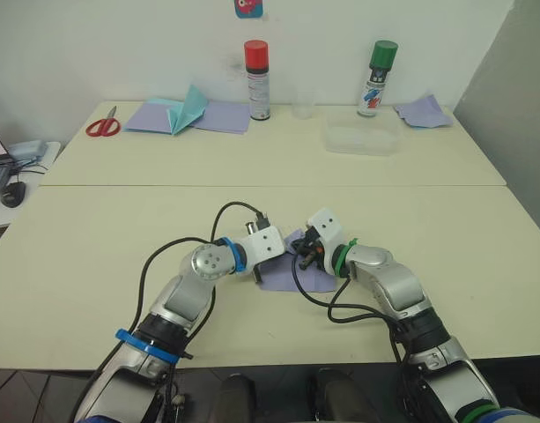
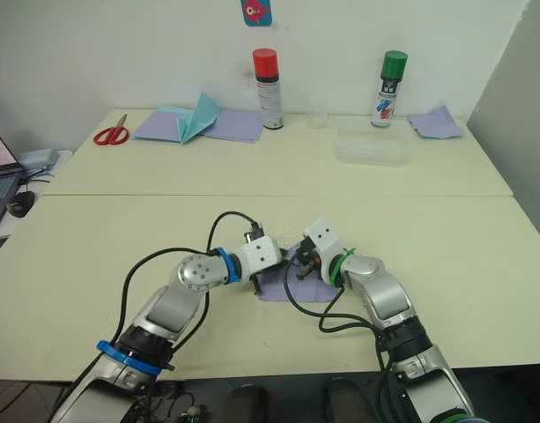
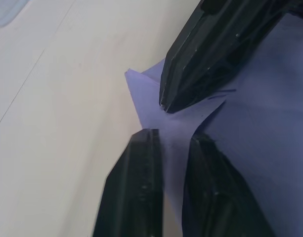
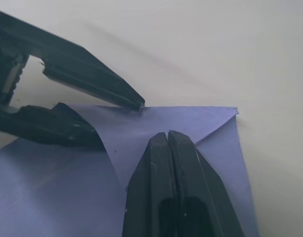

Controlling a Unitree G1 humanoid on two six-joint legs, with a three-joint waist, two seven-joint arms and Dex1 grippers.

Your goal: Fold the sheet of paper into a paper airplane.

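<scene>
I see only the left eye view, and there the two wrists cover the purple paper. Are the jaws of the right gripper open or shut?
Observer: Shut. In the right wrist view the right gripper has its jaws pressed together, with the tips down on the sheet of paper.
Operator: And the left one?
Observer: The left gripper has its jaws open, and a raised part of the paper stands between them.
Operator: Is any fold visible?
Observer: Yes. A diagonal fold line crosses one corner of the paper, close to the right gripper's tips.
</scene>
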